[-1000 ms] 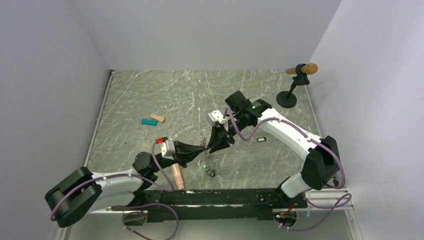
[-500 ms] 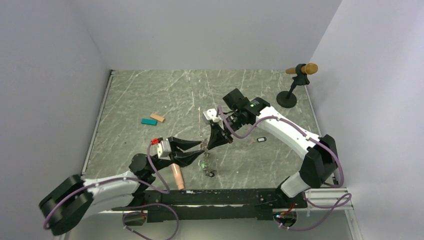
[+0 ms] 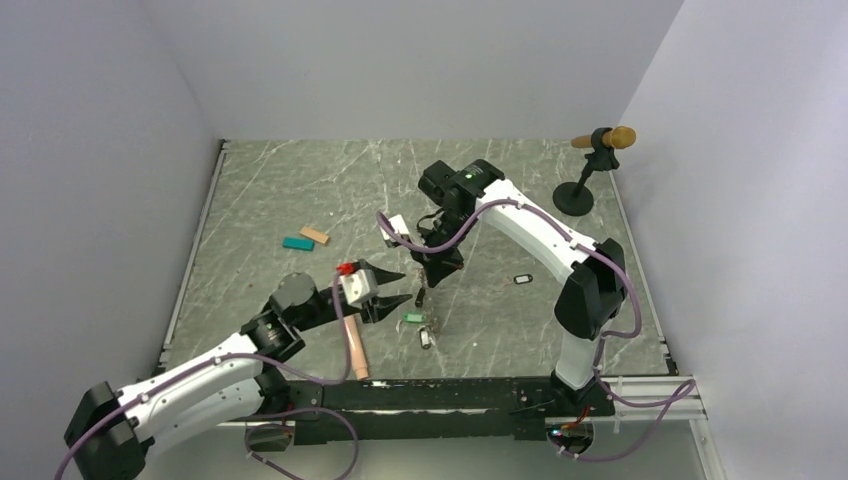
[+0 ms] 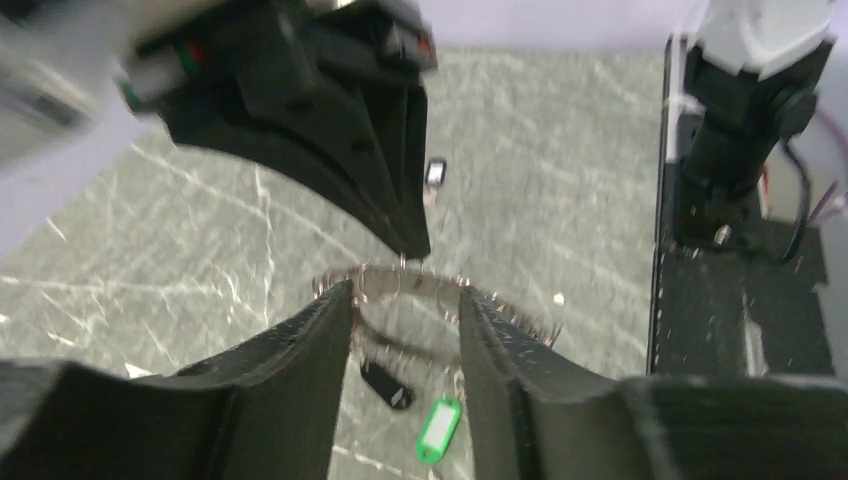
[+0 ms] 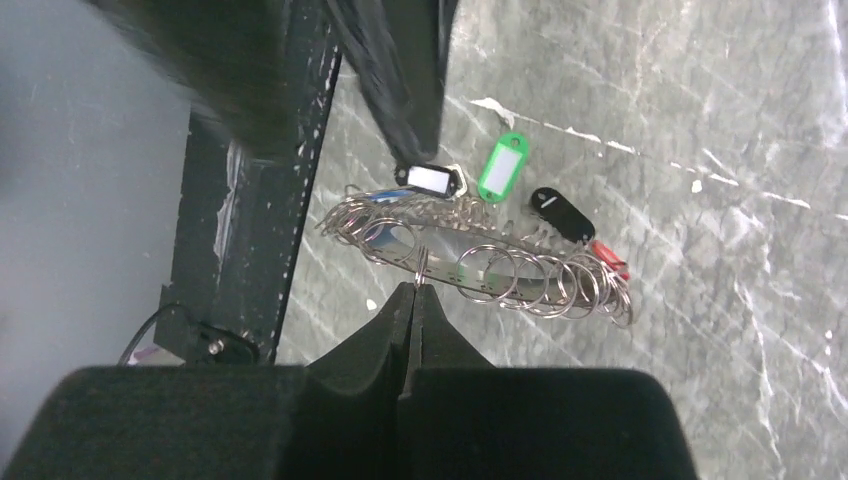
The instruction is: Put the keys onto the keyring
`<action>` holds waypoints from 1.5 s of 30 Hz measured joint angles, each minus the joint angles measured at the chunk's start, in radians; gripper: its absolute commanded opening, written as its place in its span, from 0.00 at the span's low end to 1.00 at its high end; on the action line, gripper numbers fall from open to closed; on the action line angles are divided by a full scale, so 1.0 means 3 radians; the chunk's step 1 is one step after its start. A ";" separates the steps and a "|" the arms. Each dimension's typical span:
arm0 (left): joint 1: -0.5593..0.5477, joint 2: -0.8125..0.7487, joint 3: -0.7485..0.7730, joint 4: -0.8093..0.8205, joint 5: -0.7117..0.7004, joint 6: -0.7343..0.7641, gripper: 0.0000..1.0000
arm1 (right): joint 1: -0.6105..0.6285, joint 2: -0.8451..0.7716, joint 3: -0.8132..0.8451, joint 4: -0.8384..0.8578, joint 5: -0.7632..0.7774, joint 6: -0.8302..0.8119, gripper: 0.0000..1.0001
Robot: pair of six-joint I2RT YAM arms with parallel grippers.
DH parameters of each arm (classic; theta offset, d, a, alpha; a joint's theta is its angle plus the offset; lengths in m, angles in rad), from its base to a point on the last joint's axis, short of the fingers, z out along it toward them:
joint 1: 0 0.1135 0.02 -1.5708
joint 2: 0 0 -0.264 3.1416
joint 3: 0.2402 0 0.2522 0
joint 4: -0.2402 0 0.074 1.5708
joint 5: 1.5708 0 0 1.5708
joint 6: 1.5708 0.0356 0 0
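1. Two grippers: right gripper pressed together, pinching the keyring; left gripper spread, empty, just beside it.
2. Threaded keys dangle below it; one loose key lies at three o'clock, top view.
3. Likely risk: the thin pinch slips and the ring drops.
4. Tag labels blank; nothing readable.

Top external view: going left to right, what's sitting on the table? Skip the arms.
teal block → tan block → peach cylinder → lone black-and-white key → black stand
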 measured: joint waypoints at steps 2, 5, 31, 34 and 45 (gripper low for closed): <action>0.0000 0.0182 0.0061 -0.0125 -0.0001 0.0046 0.40 | 0.0014 0.0001 0.0070 -0.0066 0.0078 0.0029 0.00; -0.0004 0.0431 0.0125 -0.0225 0.0009 0.0064 0.40 | 0.0019 0.0001 0.0156 -0.0127 0.0136 0.0069 0.00; -0.0069 0.1026 0.0221 0.0449 -0.0017 -0.0126 0.23 | 0.0022 0.0048 0.0210 -0.0209 0.0080 0.0137 0.00; -0.0069 0.1066 0.0223 0.0470 -0.0001 -0.0141 0.16 | 0.0022 0.0048 0.0210 -0.0207 0.0047 0.0149 0.00; -0.0062 0.1151 0.0272 0.0420 0.0046 -0.0195 0.00 | 0.0022 0.0048 0.0203 -0.0206 0.0033 0.0210 0.03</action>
